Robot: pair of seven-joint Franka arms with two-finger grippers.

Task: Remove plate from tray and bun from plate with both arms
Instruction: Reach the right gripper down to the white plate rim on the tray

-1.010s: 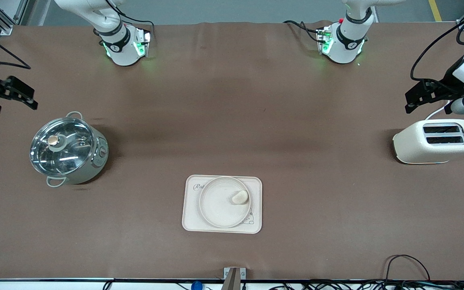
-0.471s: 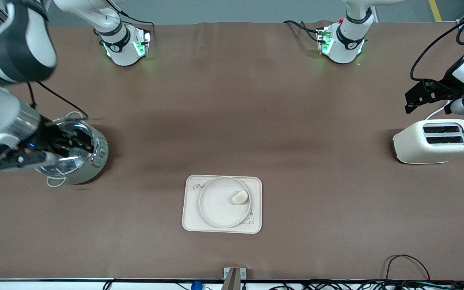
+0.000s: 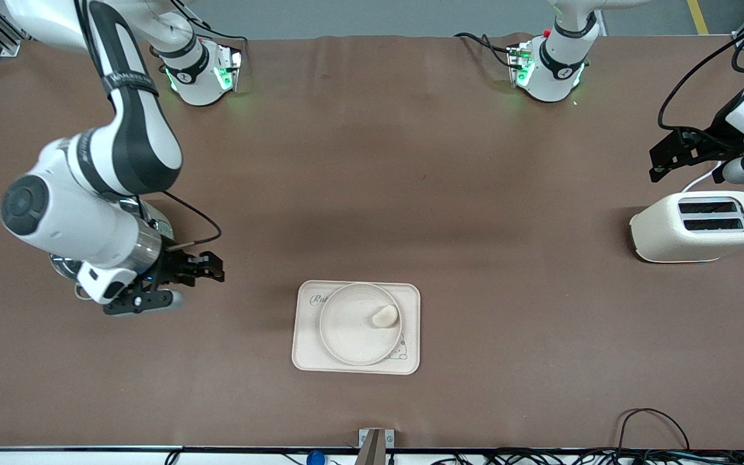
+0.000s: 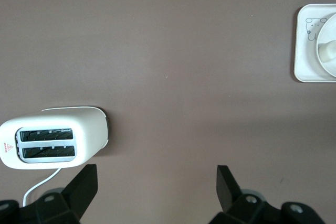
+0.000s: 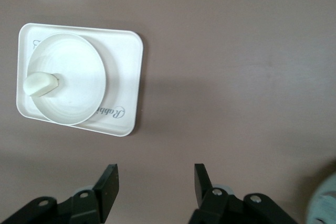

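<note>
bun [image 3: 385, 316] sits in my plate [image 3: 346, 329], toward the rim at the left arm's end and a little farther from the front camera than the plate's middle; it is a small oval with its long axis slanted, the end toward the left arm's end tilted slightly away from the front camera. the plate rests on the cream tray [image 3: 305, 349], covering most of it and leaving the printed corners showing. my right gripper [image 3: 207, 268] hangs over bare table between the steel pot [image 3: 160, 227] and the tray, its fingers [image 5: 108, 182] part open with nothing between them; my right arm hides most of the pot. my left gripper [image 3: 664, 160] hangs up in the air over the table near the toaster [image 3: 698, 226], at the left arm's end, waiting there, its fingers [image 4: 85, 182] set wide apart and empty. the toaster stands well apart from the tray, its two slots facing up.
</note>
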